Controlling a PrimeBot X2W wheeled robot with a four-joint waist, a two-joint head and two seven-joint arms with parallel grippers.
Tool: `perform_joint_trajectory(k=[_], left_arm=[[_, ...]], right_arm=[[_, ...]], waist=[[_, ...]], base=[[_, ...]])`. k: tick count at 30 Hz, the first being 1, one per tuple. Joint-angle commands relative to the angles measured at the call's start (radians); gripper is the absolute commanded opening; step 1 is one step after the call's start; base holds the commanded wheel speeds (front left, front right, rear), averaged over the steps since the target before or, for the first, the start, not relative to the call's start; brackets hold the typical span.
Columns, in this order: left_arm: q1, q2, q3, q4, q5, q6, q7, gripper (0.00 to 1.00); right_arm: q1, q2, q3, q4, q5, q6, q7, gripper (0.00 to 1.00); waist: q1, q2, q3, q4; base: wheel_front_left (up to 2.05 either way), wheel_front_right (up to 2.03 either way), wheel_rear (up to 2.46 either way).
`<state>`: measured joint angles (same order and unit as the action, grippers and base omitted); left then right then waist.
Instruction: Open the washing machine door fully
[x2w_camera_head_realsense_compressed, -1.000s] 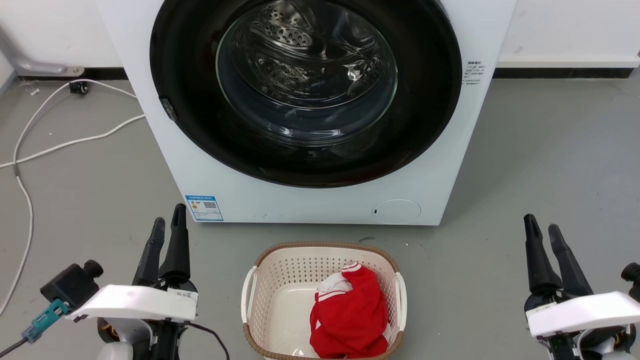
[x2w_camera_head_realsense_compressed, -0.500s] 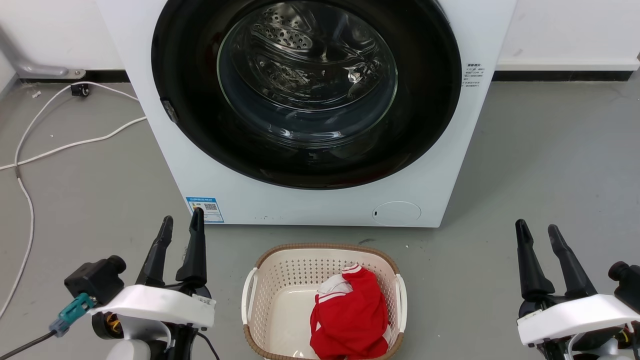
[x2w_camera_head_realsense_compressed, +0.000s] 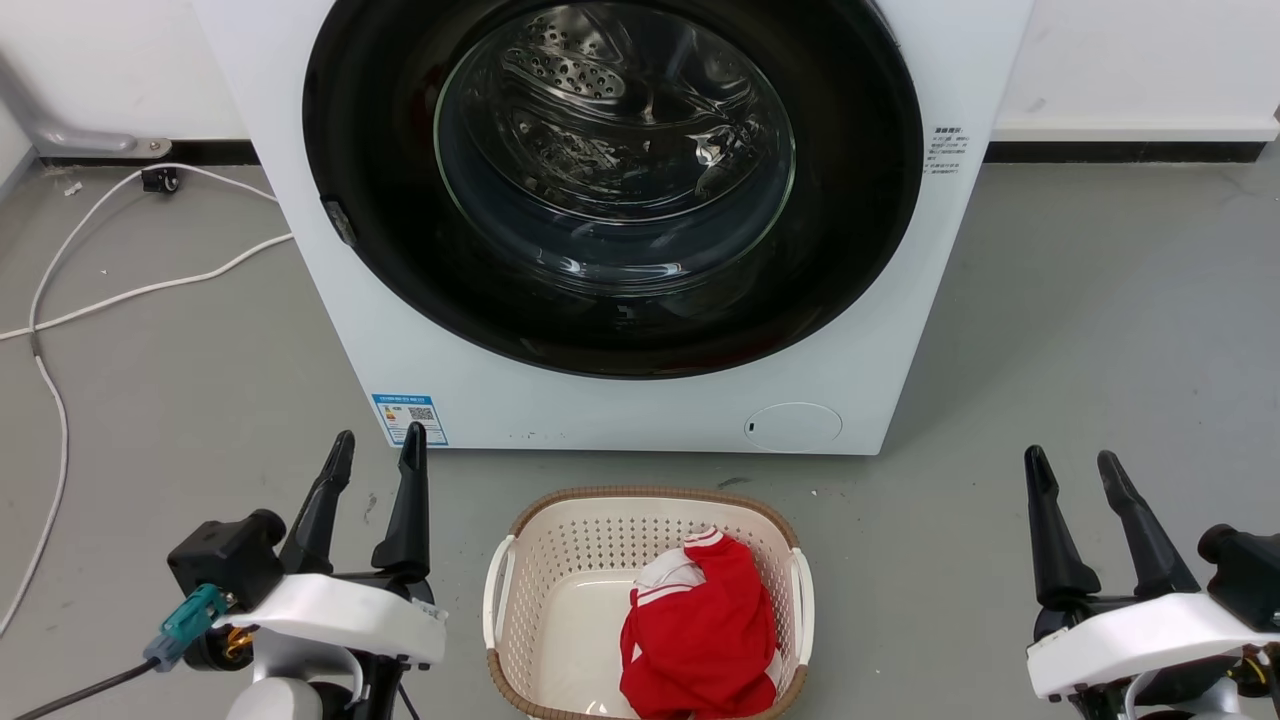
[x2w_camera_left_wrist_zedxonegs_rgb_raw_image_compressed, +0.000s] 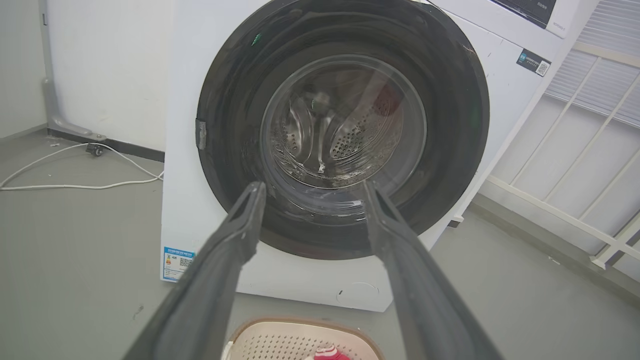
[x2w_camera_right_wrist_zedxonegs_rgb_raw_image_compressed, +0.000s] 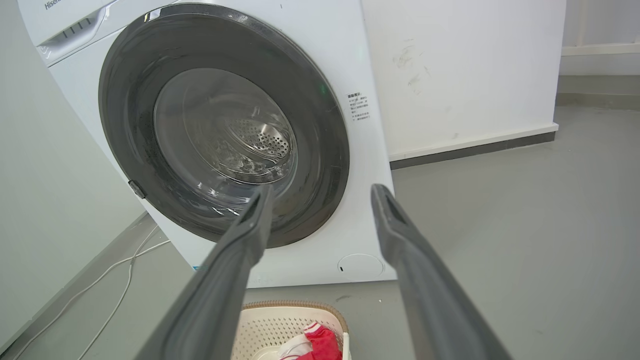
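The washing machine (x2w_camera_head_realsense_compressed: 600, 410) is a white front-loader standing straight ahead. The washing machine door (x2w_camera_head_realsense_compressed: 860, 200), a glossy black ring around a bulging glass window, lies flush against its front, shut. A small grey tab (x2w_camera_head_realsense_compressed: 337, 218) sits on the ring's left edge. My left gripper (x2w_camera_head_realsense_compressed: 380, 437) hovers low at the lower left, open and empty, short of the machine. My right gripper (x2w_camera_head_realsense_compressed: 1070, 458) is at the lower right, open and empty as well. Seen from the wrists, the door (x2w_camera_left_wrist_zedxonegs_rgb_raw_image_compressed: 450, 125) (x2w_camera_right_wrist_zedxonegs_rgb_raw_image_compressed: 320, 130) stands beyond the left gripper (x2w_camera_left_wrist_zedxonegs_rgb_raw_image_compressed: 314, 186) and the right gripper (x2w_camera_right_wrist_zedxonegs_rgb_raw_image_compressed: 321, 190).
A beige laundry basket (x2w_camera_head_realsense_compressed: 520, 560) holding a red and white garment (x2w_camera_head_realsense_compressed: 700, 630) sits on the grey floor between my arms, in front of the machine. White cables (x2w_camera_head_realsense_compressed: 60, 300) trail on the floor at the left. A white railing (x2w_camera_left_wrist_zedxonegs_rgb_raw_image_compressed: 590, 165) stands to the machine's right.
My left gripper has shifted to the right and its fingers have stayed open. The right gripper's fingers have also stayed open and moved slightly left. The door has not moved.
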<state>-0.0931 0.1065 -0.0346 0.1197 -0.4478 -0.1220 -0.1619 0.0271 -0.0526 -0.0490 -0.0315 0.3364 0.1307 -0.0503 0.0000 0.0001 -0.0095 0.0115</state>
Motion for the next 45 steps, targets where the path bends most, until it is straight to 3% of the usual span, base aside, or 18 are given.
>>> perform_joint_trajectory(k=[1,45], left_arm=[[-0.023,0.006,-0.004,-0.007,0.029,0.003,-0.009,1.00],[-0.004,-0.018,-0.008,0.024,0.353,0.009,-0.098,1.00]], right_arm=[[0.004,0.001,0.001,-0.007,-0.024,0.000,-0.007,1.00],[0.022,0.004,0.005,0.044,-0.265,0.000,-0.095,1.00]], waist=[[0.0000,-0.0001,0.000,0.000],[0.0000,-0.0001,-0.007,0.007]], base=[[0.00,0.00,0.00],[0.00,0.00,0.00]])
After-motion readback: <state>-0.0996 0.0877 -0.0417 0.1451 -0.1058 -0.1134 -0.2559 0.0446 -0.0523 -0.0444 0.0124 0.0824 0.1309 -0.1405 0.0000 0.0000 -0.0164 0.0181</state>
